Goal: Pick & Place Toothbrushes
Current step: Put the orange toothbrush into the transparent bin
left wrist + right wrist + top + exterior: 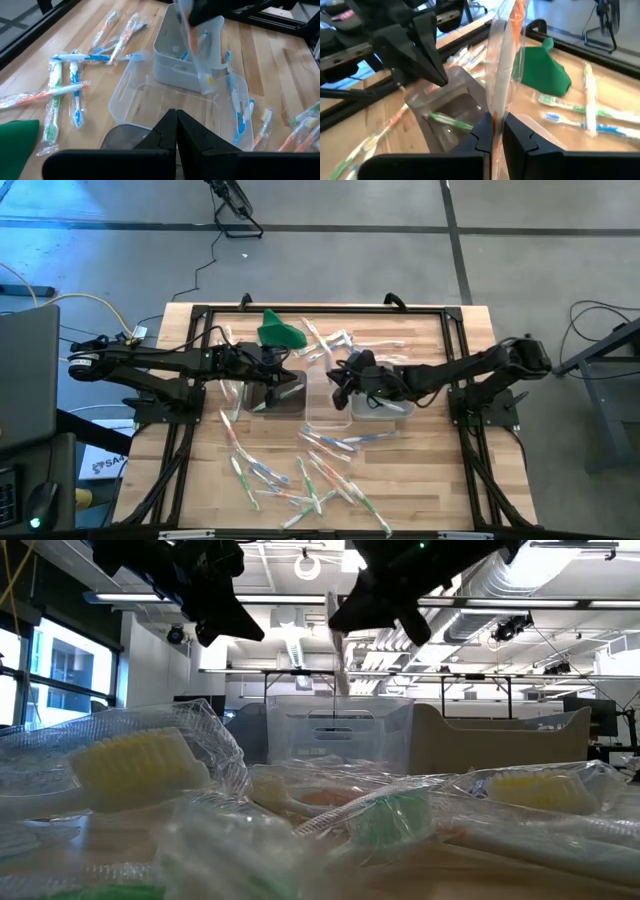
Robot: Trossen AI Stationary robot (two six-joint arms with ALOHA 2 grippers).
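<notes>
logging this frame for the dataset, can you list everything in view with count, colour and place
toothbrushes: many, whitish with green, orange or blue parts, in clear wrappers, scattered on the table's near half and a few behind the tubs
held toothbrush: one, orange and white, wrapped, upright in the right pincer
toothbrush in tub: one, green, inside the tub under the left pincer
tubs: three, one dark grey, one clear and one light grey, in a row at the table's middle
green cloth: one, solid green, far side of the table near the left arm
table: one, light wood with a black frame
left pincer: dark, shut and empty, above the left tub
right pincer: dark, shut on the held toothbrush, over the tubs
</notes>
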